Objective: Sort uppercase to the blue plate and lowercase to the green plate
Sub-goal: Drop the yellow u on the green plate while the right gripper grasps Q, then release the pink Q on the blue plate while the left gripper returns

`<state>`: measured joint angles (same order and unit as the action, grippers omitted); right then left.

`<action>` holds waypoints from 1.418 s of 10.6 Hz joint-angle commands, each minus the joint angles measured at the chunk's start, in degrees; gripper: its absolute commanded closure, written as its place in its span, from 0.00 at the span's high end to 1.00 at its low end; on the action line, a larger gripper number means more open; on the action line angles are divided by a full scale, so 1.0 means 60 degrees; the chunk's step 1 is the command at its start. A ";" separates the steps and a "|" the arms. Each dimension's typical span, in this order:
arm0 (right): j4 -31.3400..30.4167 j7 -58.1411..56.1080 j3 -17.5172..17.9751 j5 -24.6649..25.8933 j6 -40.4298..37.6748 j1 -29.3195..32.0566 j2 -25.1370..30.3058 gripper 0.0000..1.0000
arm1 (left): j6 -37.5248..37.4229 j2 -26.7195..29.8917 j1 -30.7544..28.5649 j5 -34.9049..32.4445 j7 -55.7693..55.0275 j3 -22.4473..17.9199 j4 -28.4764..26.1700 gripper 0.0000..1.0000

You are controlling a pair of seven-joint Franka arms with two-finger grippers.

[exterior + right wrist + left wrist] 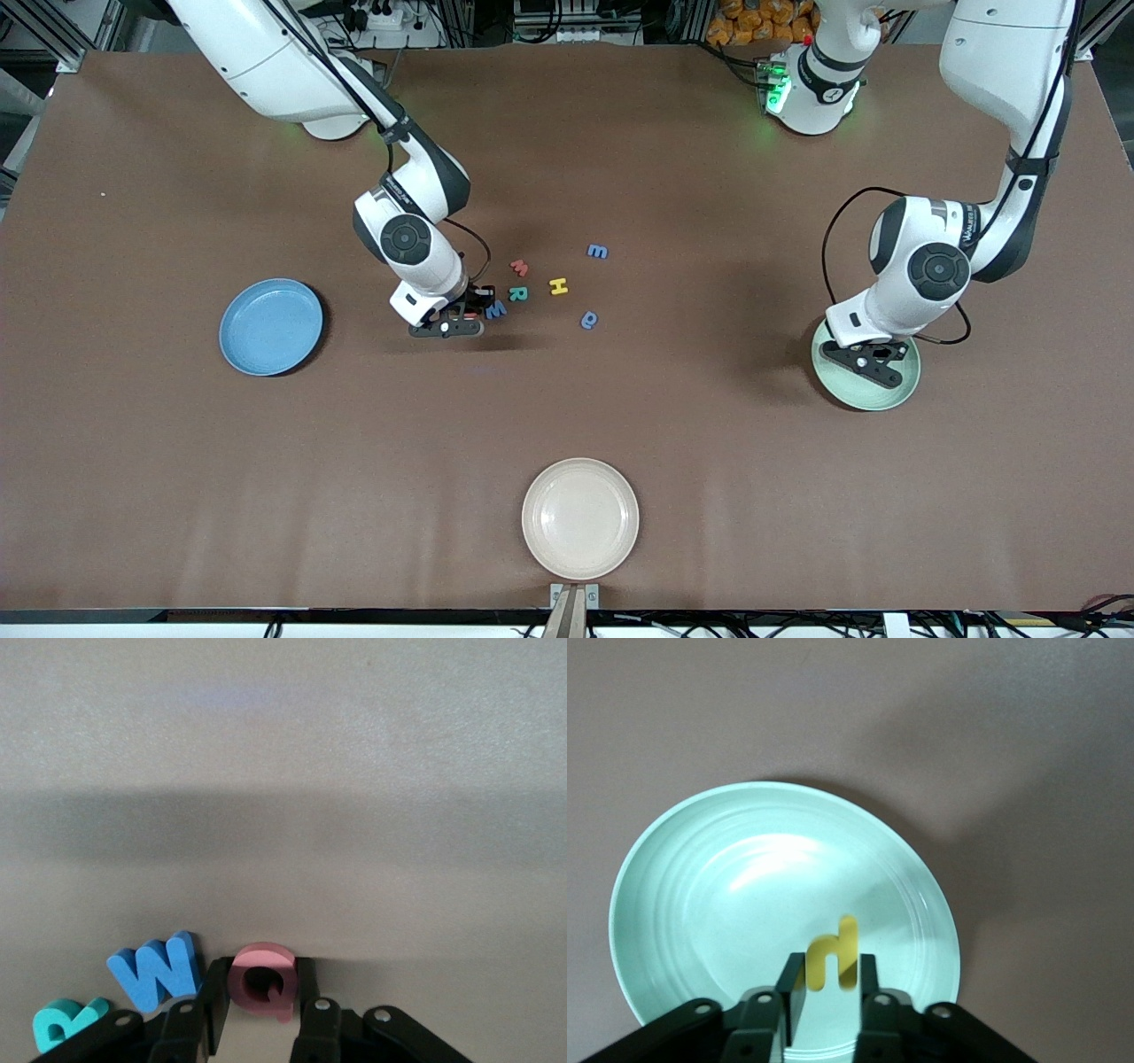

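Note:
My right gripper (456, 317) is down at the table, shut on the red Q (260, 979). The blue W (496, 309) lies right beside it, with the teal R (517, 293) just past that. The yellow H (558, 286), red m-like letter (519, 267), blue m-like letter (598, 252) and blue a (589, 320) lie loose mid-table. The blue plate (270, 326) sits toward the right arm's end. My left gripper (873, 359) hangs over the green plate (744, 886), with the yellow h (833, 955) between its fingers.
A cream plate (580, 518) sits near the table's front edge, nearer the front camera than the letters. Bare brown tabletop lies between the letter cluster and each coloured plate.

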<state>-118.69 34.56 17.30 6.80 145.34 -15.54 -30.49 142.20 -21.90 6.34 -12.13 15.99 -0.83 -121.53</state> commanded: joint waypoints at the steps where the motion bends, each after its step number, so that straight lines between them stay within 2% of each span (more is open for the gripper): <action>1: -0.0038 0.0130 0.0003 0.0141 0.0197 -0.0134 -0.0206 0.26 | -0.0042 0.0163 0.0057 0.0176 -0.0116 -0.0052 -0.0018 1.00; 3: 0.0282 -0.0133 0.0003 0.0155 -0.0066 -0.0032 -0.0148 0.23 | -0.0449 0.0396 0.0260 0.0205 -0.0610 -0.0023 0.0098 1.00; 5: 0.0882 -0.0833 -0.0085 0.0170 -0.1058 0.0172 -0.0104 0.23 | -0.1327 0.0559 0.0860 0.0147 -0.1753 0.0239 0.0637 1.00; 7: 0.1439 -0.2004 -0.0464 0.0068 -0.1895 0.0422 -0.0060 0.23 | -0.1419 0.0428 0.1022 0.0277 -0.3009 0.0824 0.1020 1.00; 9: 0.1981 -0.3160 -0.0947 0.0067 -0.2772 0.0554 0.0071 0.23 | -0.1434 0.0048 0.2031 0.0293 -0.4622 0.0885 0.1401 1.00; 10: 0.2288 -0.3906 -0.1326 0.0067 -0.3212 0.0613 0.0130 0.23 | -0.1434 -0.0128 0.2324 0.0293 -0.5063 0.1045 0.1533 1.00; 12: 0.2905 -0.6056 -0.2452 0.0009 -0.4121 0.0686 0.0189 0.22 | -0.1434 -0.0275 0.2882 0.0293 -0.5696 0.1600 0.1681 1.00; 15: 0.2805 -0.8477 -0.3699 -0.0370 -0.4198 0.0847 0.0306 0.23 | -0.1405 -0.0567 0.3234 0.0118 -0.5626 0.2494 0.1710 1.00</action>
<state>-100.98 -10.65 -2.40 6.40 121.00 -10.51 -29.81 134.71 -23.81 25.15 -11.39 -18.20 12.39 -112.65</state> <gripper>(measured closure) 0.643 0.000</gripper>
